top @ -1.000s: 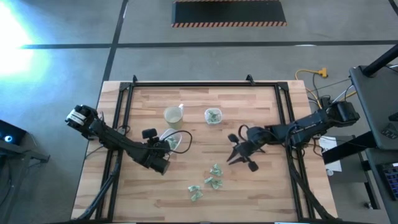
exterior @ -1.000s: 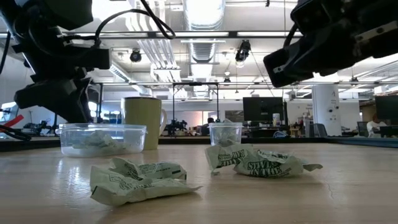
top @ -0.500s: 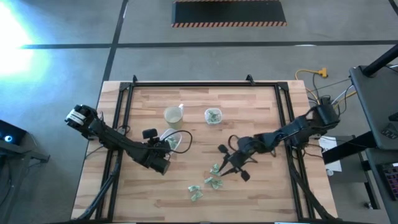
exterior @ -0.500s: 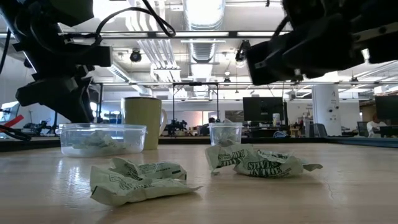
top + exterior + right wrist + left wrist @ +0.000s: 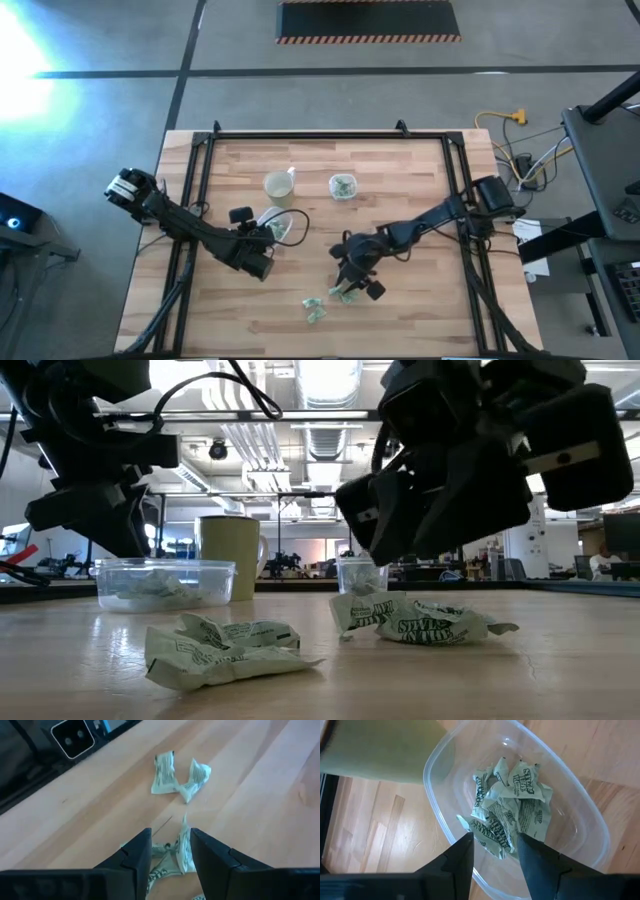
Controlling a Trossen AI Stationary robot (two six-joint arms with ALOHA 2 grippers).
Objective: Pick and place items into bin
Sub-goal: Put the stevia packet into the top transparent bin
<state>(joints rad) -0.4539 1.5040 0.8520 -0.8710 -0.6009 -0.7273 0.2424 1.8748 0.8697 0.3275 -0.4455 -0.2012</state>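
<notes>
Three loose items lay on the bare desk near the middle of its front edge: one closest to that edge, and two close together, one of them [image 5: 176, 856] directly under the right gripper [image 5: 352, 279]. That gripper hung low over this piece with its fingers [image 5: 134, 855] parted to either side of it, released, the wrapper lying between them ungripped; whether the tips touched it could not be told. Two clear containers held more items: a wide shallow bin [image 5: 580, 815] left of the desk's centre, with a heap of pale-green wrappers [image 5: 507, 812] too tangled to count, and a small clear cup [image 5: 343, 186] toward the back edge with a few inside. One pale yellowish cup [image 5: 278, 186] stood just behind the bin. The left gripper [image 5: 495, 852] hovered over the bin, spread apart and empty.
</notes>
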